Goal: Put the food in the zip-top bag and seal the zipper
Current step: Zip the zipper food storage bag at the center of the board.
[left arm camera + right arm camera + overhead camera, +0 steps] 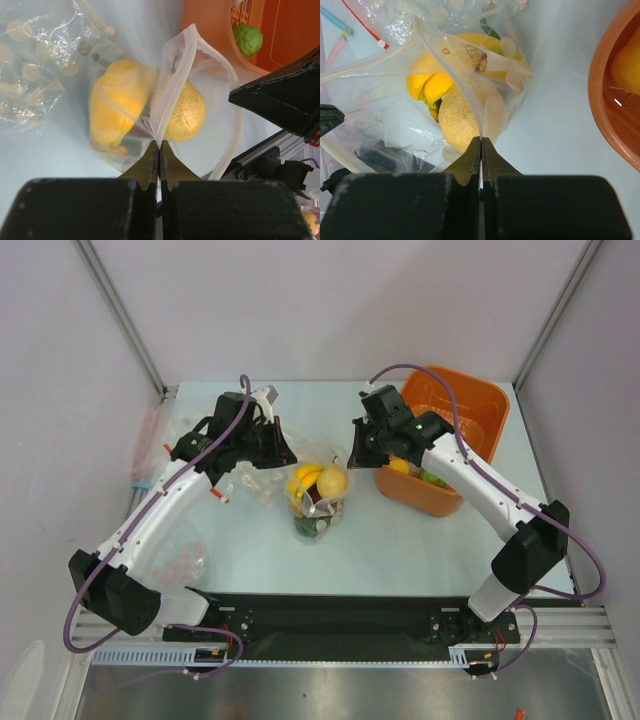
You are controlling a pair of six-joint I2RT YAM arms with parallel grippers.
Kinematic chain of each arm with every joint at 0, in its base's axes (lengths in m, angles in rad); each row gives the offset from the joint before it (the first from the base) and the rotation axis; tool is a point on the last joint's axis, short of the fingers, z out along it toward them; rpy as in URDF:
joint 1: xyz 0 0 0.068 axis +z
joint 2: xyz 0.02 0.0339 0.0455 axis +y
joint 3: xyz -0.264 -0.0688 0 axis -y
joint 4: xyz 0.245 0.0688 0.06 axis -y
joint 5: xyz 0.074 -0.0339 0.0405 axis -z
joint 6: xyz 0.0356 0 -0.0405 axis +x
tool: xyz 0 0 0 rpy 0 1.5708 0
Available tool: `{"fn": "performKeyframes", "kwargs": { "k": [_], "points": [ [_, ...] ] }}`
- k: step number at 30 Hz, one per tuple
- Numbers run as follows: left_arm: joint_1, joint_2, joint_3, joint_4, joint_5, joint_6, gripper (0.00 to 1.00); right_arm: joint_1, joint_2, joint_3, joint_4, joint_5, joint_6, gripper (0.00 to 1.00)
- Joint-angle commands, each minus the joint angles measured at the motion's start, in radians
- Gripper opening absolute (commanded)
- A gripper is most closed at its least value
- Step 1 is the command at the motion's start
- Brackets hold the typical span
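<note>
Film of the bag (pixel 440 55) looks thin, soft and slippery. It will sag and crease anywhere it is not held, and the toy fruit inside, though probably light, is enough to drag it down. The bag hangs from both grippers over the worktop just beside the basket (pixel 470 400), on the side toward the left arm, mouth gaping, with a pear (pixel 462 120) and other yellow pieces already in it.

The firmest place to take hold is the zipper (pixel 192 31) along the mouth edge, which seems stiffer than the film below. The left gripper (pixel 159 147) has its fingers pressed together, pinching the edge on the side away from the basket. The right gripper (pixel 481 142) is likewise clamped on the edge nearer the basket. Pulling the two apart should stretch the strip straight, but a hard tug risks the film sliding out.

A green fruit (pixel 247 39) and something yellow sit in the basket, so filling looks unfinished. Plain bags (pixel 150 455) lie farther from the basket than the dotted one. They lie close enough to snag the left arm, and the basket wall crowds the right arm.
</note>
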Motion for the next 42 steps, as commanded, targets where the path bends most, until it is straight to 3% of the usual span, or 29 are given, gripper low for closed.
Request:
{"fn": "performKeyframes", "kwargs": {
  "k": [1,14,19,22,25,28,29,32,34,42],
  "points": [
    [0.009,-0.013,0.082,0.016,0.018,0.017,0.00,0.017,-0.040,0.010,0.057,0.030,-0.001,0.00],
    [-0.096,0.122,0.156,0.017,0.095,0.025,0.00,0.023,-0.092,0.026,0.146,0.105,0.120,0.00],
    [-0.122,0.170,0.176,0.048,0.156,0.040,0.02,0.025,-0.156,-0.140,0.322,0.113,0.197,0.00],
    [-0.140,0.208,0.205,0.048,0.193,0.059,0.06,0.016,-0.157,-0.171,0.326,0.111,0.237,0.00],
    [-0.142,0.199,0.194,0.046,0.200,0.063,0.20,-0.010,-0.175,-0.212,0.340,0.101,0.261,0.00],
    [-0.142,0.149,0.150,0.095,0.213,0.077,0.45,-0.052,-0.212,-0.275,0.382,0.087,0.290,0.00],
    [-0.142,0.133,0.137,0.103,0.220,0.082,0.59,-0.066,-0.221,-0.305,0.396,0.087,0.298,0.00],
    [-0.142,0.089,0.090,0.120,0.256,0.086,0.86,-0.101,-0.239,-0.332,0.424,0.055,0.317,0.00],
    [-0.142,0.038,0.032,0.152,0.271,0.077,0.97,-0.118,-0.239,-0.344,0.426,0.044,0.326,0.00],
    [-0.220,-0.195,-0.214,0.285,0.152,0.072,1.00,-0.150,-0.242,-0.367,0.449,0.021,0.361,0.00]
  ]
}}
